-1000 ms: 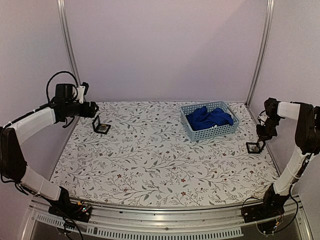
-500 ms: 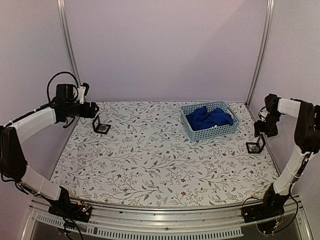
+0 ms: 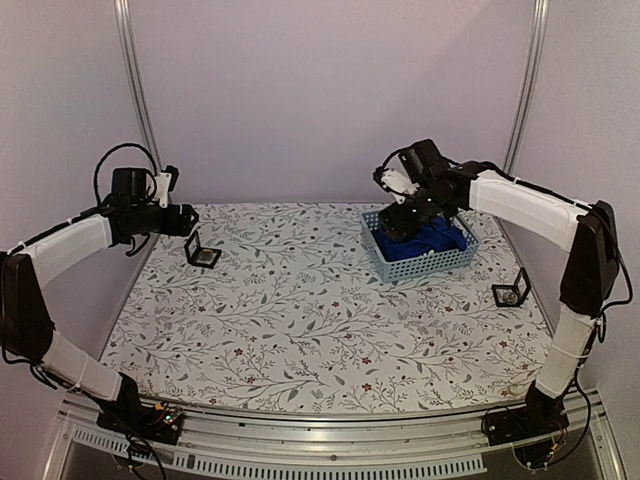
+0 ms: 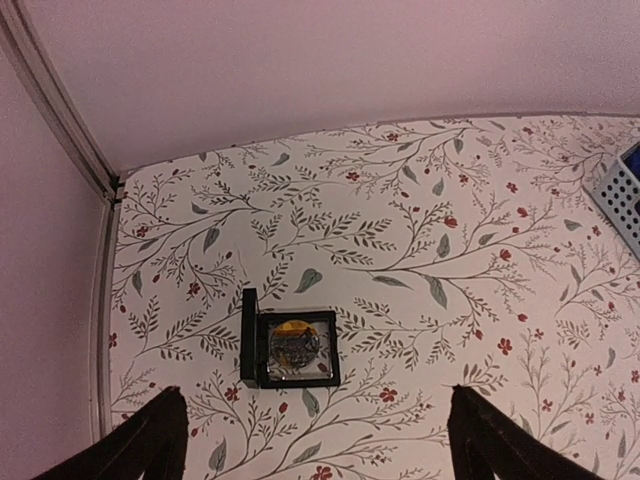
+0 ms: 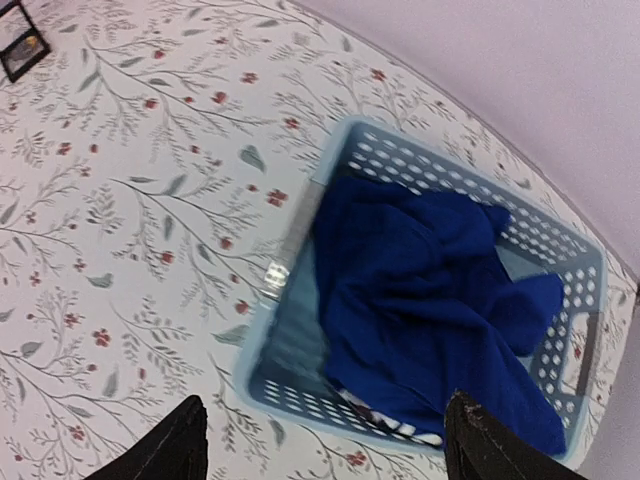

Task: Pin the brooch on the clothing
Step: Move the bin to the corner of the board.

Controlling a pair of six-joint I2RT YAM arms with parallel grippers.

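The brooch [image 4: 293,345], round with a yellow top edge, lies in an open black case [image 3: 204,257] at the table's far left. My left gripper [image 4: 315,445] hovers open just near of that case, nothing between its fingers; in the top view this left gripper [image 3: 190,220] sits left of the case. The clothing [image 5: 430,290], crumpled royal-blue fabric, fills a light-blue basket [image 5: 300,395] at the back right, with a bit of white print at its near edge. My right gripper [image 5: 330,440] hangs open and empty above the basket [image 3: 418,265], over the clothing [image 3: 440,240].
A second open black case [image 3: 512,294] stands near the right table edge. A black case corner [image 5: 20,45] shows at the top left of the right wrist view. The flower-patterned table [image 3: 320,330] ends at a metal rail in front and pale walls behind.
My right arm has swung from the right table edge, beside the second case, leftward to above the basket, and its jaws have opened. The left arm has not moved.
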